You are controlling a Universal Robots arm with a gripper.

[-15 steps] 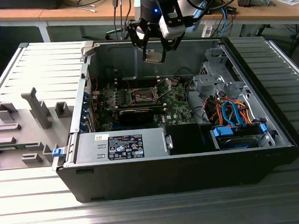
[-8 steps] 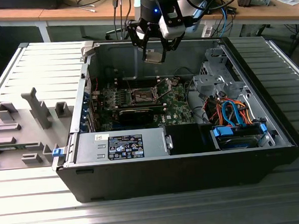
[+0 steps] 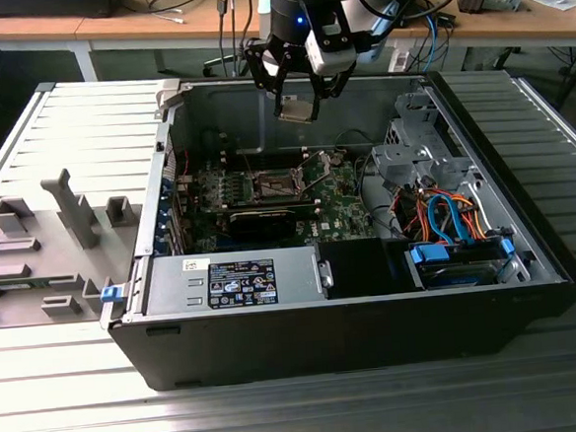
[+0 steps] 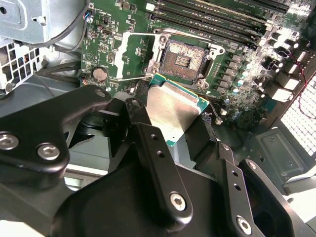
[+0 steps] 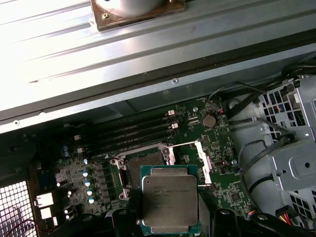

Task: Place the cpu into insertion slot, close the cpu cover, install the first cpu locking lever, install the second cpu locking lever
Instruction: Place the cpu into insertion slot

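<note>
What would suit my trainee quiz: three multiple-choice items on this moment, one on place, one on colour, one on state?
1. Where is the cpu?
A in the insertion slot
B in the gripper, above the motherboard
C on the table outside the case

2. What colour is the cpu's top?
A gold
B black
C silver-grey

3. How is the cpu cover?
A swung open
B closed and latched
C removed

Key:
1 B, the gripper clamps it above the board.
2 C, both wrist views show bare grey metal.
3 A, it lies beside the empty insertion slot.
</note>
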